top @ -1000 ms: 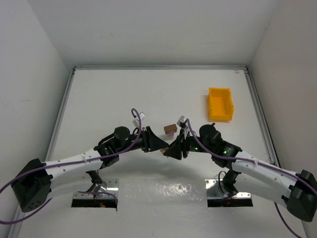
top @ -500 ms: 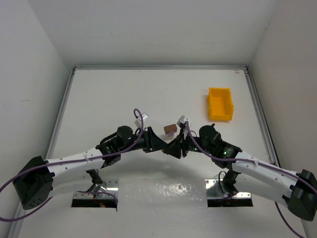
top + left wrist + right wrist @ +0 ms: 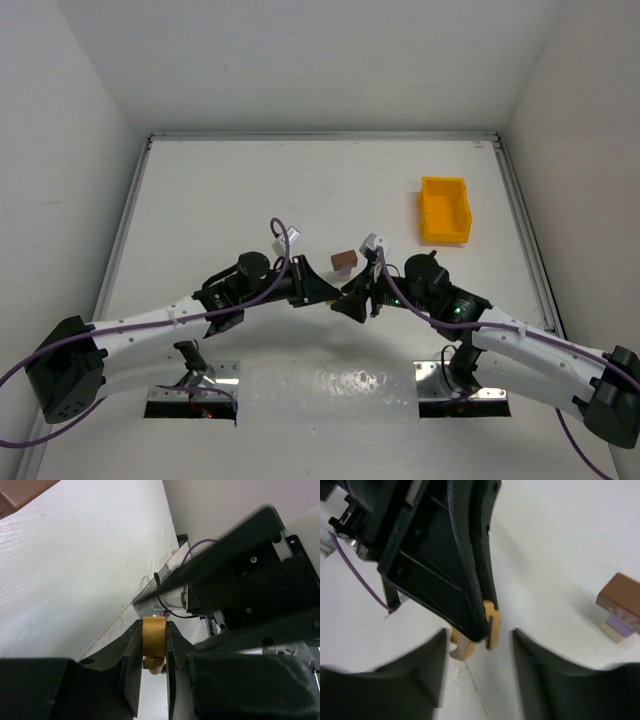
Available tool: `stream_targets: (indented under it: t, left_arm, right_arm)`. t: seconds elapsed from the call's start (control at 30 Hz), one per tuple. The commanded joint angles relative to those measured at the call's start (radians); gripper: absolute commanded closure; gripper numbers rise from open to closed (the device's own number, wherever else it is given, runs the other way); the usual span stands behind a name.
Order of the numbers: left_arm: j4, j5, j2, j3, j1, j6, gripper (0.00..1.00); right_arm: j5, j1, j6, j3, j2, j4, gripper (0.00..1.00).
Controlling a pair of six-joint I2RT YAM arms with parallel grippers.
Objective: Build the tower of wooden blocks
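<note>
A small tower [image 3: 344, 261] stands mid-table: a dark reddish-brown block on a pale block with pink marks, also in the right wrist view [image 3: 619, 605]. Just in front of it the two grippers meet tip to tip. My left gripper [image 3: 336, 292] [image 3: 154, 640] is shut on a yellow-tan wooden block [image 3: 154, 636], its fingers [image 3: 470, 580] pressing both faces. A paler piece [image 3: 153, 663] shows just beneath the block. My right gripper [image 3: 349, 302] [image 3: 479, 637] stands open around that block [image 3: 490, 622], with a gap on each side. The top view hides the held block.
A yellow plastic bin [image 3: 444, 210] sits at the back right. White walls close in the table at the left, back and right. The arm bases and their metal plates [image 3: 192, 397] lie along the near edge.
The left jaws have closed onto the yellow-tan block. The right jaws have spread apart and let go of it. Both arms stay almost where they were.
</note>
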Motion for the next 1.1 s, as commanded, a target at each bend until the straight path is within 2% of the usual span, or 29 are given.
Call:
stream_targets:
  t: [0.0, 0.07, 0.2, 0.33, 0.37, 0.43, 0.47, 0.53, 0.57, 0.6, 0.7, 0.77, 0.8, 0.87, 1.07]
  left_arm:
    - [-0.051, -0.036, -0.065, 0.029, -0.014, -0.012, 1.0]
    - [-0.094, -0.063, -0.105, 0.032, -0.014, -0.019, 1.0]
    - [-0.213, -0.11, -0.151, 0.05, -0.013, -0.052, 1.0]
    - [-0.317, -0.113, -0.142, 0.106, -0.003, -0.052, 1.0]
    - [-0.329, -0.089, -0.137, 0.11, 0.004, -0.057, 1.0]
    - [-0.329, -0.057, -0.133, 0.115, 0.044, -0.066, 1.0]
    - [-0.37, -0.025, -0.131, 0.119, 0.058, -0.071, 1.0]
    - [-0.397, 0.0, -0.125, 0.147, 0.105, -0.068, 1.0]
    - [-0.438, 0.012, -0.122, 0.164, 0.118, -0.06, 1.0]
    - [-0.46, 0.019, -0.117, 0.2, 0.151, -0.034, 1.0]
    - [-0.52, 0.066, -0.098, 0.25, 0.239, 0.004, 1.0]
    - [-0.521, 0.144, -0.079, 0.25, 0.306, 0.006, 1.0]
    - [-0.521, 0.167, -0.058, 0.248, 0.319, 0.007, 1.0]
    - [-0.526, 0.213, -0.035, 0.242, 0.333, 0.0, 1.0]
    - [-0.521, 0.241, -0.037, 0.209, 0.34, -0.069, 1.0]
  right_arm:
    - [0.046, 0.009, -0.042, 0.03, -0.05, -0.059, 0.39]
    - [0.088, 0.012, -0.075, 0.037, -0.106, -0.137, 0.33]
    - [0.124, 0.021, -0.135, 0.089, -0.172, -0.278, 0.31]
    - [0.193, 0.063, -0.222, 0.152, -0.176, -0.386, 0.4]
    - [0.257, 0.107, -0.235, 0.169, -0.162, -0.41, 0.47]
    - [0.323, 0.17, -0.27, 0.18, -0.146, -0.417, 0.54]
    - [0.375, 0.24, -0.285, 0.185, -0.121, -0.421, 0.62]
    - [0.576, 0.323, -0.343, 0.221, -0.079, -0.435, 0.67]
    - [0.658, 0.428, -0.371, 0.234, -0.055, -0.44, 0.68]
    - [0.854, 0.479, -0.447, 0.255, -0.001, -0.432, 0.69]
    - [1.167, 0.671, -0.613, 0.28, 0.119, -0.353, 0.66]
    - [1.249, 0.762, -0.736, 0.264, 0.194, -0.224, 0.54]
    - [1.308, 0.78, -0.765, 0.266, 0.215, -0.179, 0.52]
    - [1.339, 0.814, -0.839, 0.258, 0.252, -0.097, 0.46]
    - [1.285, 0.822, -0.969, 0.263, 0.263, 0.036, 0.41]
